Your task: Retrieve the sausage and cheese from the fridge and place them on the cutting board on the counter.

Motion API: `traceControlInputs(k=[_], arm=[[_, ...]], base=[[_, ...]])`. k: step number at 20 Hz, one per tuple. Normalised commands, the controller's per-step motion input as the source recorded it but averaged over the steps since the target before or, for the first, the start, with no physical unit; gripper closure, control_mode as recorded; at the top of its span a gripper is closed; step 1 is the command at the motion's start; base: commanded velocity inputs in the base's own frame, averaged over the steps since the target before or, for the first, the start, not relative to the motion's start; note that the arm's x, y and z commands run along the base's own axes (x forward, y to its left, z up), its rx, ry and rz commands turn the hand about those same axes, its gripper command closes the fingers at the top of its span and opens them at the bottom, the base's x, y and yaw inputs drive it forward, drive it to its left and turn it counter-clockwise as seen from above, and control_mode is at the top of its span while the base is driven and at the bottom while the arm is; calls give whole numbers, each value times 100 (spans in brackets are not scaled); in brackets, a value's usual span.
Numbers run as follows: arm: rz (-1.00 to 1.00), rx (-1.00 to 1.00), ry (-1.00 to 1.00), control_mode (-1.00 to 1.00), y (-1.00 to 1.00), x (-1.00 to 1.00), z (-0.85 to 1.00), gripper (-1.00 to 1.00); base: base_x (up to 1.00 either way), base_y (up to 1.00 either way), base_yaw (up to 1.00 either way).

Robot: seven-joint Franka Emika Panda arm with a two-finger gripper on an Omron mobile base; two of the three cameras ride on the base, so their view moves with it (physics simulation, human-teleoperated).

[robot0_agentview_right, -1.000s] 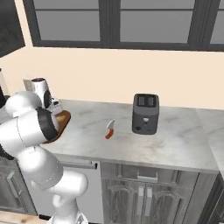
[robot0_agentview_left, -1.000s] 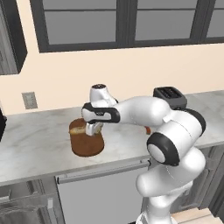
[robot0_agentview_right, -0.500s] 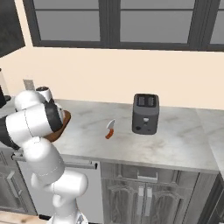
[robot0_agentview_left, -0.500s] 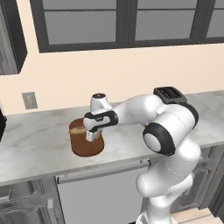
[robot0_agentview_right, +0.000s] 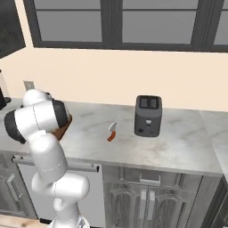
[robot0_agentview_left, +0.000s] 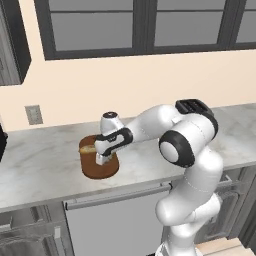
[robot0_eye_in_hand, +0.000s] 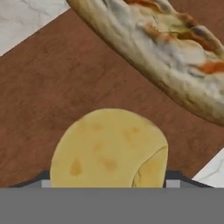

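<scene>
The arm has come down over the last second: the gripper (robot0_agentview_left: 103, 159) now sits low over the cutting board (robot0_agentview_left: 109, 171), where a moment ago it hung higher above it. The cheese (robot0_eye_in_hand: 109, 148) is pinched between the fingers, one dark tip at each side of it. It is right at the board surface, near the middle; contact cannot be told. The sausage lies on the board just beside the cheese, toward the wall. My guess is the cheese is ready to be let go, and the sausage half of the task is done. The arm reaches left from its base across the counter (robot0_agentview_left: 40, 165), elbow raised, wrist bent, hand pointing straight down at the board.
</scene>
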Motion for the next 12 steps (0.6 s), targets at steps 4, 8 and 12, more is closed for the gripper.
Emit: traceControlInputs(k=[4,8,12], arm=[[0,4,1,-100,-9,3,23,-100],[0,10,1,-100,-9,-9,46,-100],[0,11,-1,-100,-23,-28,45,-100]], base=[[0,0,0],[0,0,0],[0,0,0]])
